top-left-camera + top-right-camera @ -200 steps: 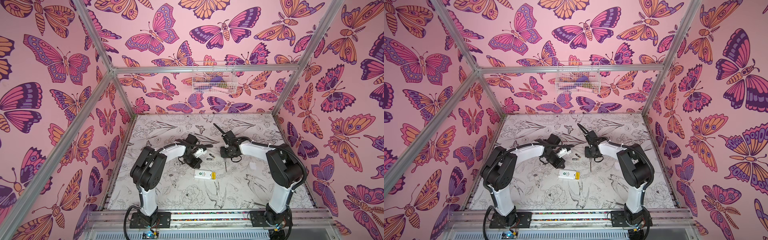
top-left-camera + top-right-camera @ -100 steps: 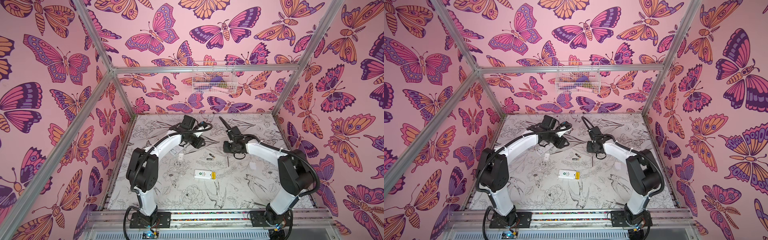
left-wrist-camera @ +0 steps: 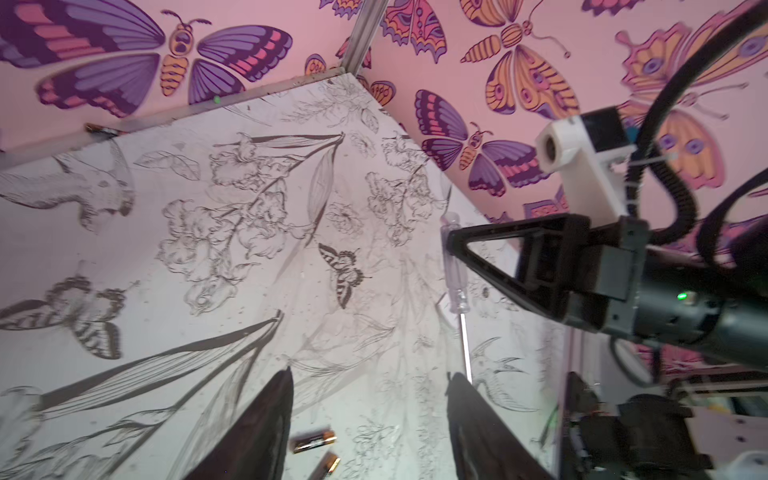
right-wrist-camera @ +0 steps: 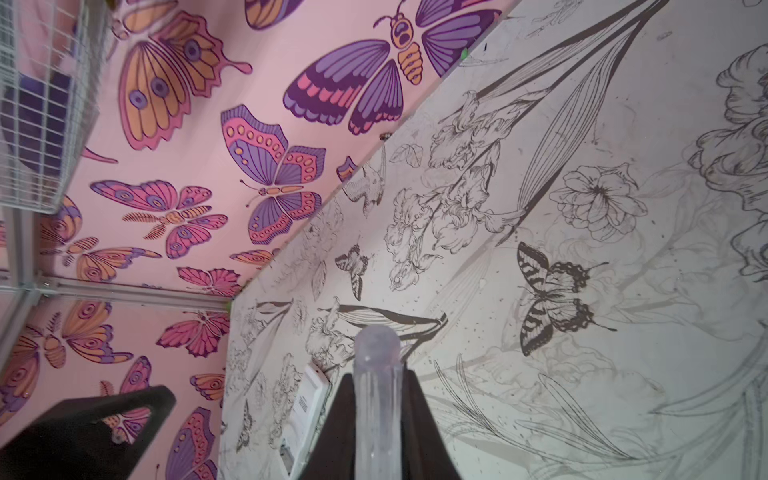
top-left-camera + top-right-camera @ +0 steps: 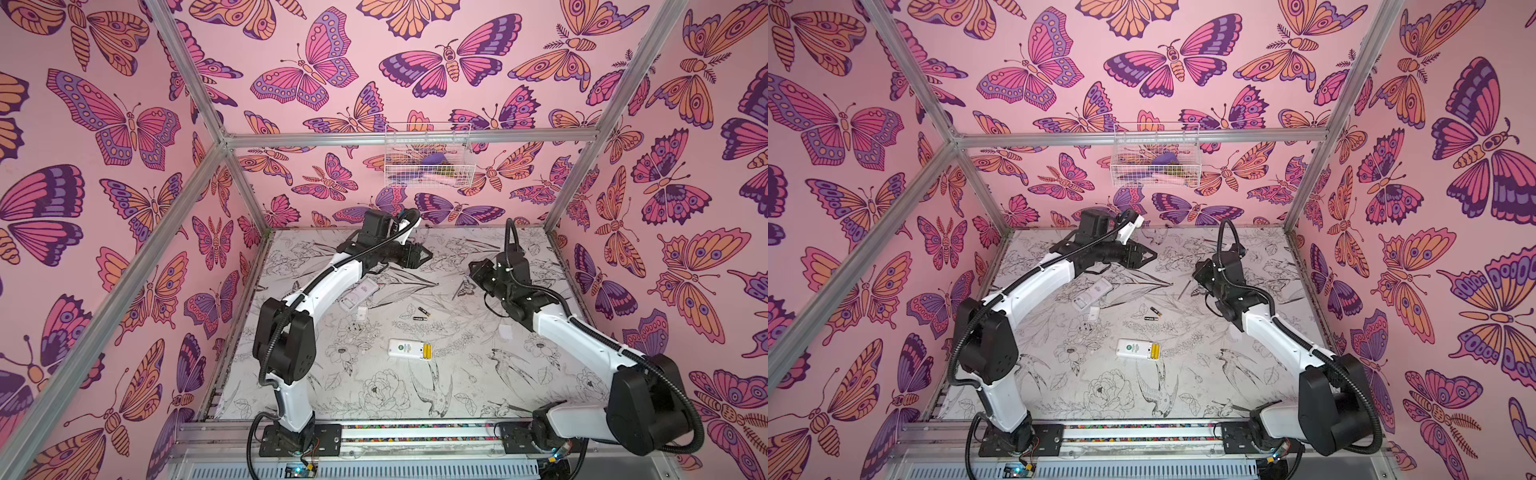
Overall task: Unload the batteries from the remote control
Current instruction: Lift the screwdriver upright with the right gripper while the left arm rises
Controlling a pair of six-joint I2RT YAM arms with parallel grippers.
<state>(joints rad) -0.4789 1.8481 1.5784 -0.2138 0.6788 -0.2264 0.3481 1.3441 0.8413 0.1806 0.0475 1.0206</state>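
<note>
Your left gripper (image 3: 369, 374) stands open: its two dark, matte, wedge-shaped fingers (image 3: 274, 419) are apart, with nothing held between them. Your right gripper (image 4: 377, 390) is closed on the screwdriver (image 3: 456, 270). Its black triangular tips pinch the clear, round-ended plastic handle, and the thin metal shaft slants toward the table (image 5: 374, 395), a white sheet printed with ink-line flowers and birds.

Two black batteries (image 5: 421, 314), slim cylinders with copper-coloured ends, lie loose near mid-table, close together at an angle. Two yellow batteries (image 5: 427, 351) sit side by side in the open end of a flat white remote control (image 5: 403, 347), nearer the arm bases. A second white remote (image 5: 360, 292) lies beside the left arm, with a small white rectangular piece (image 5: 361, 313) just by it; you can't tell what that piece is.

In the left wrist view the picture's edge cuts off the left fingers and part of one black battery. You can't make out whether the screwdriver tip touches the table.
</note>
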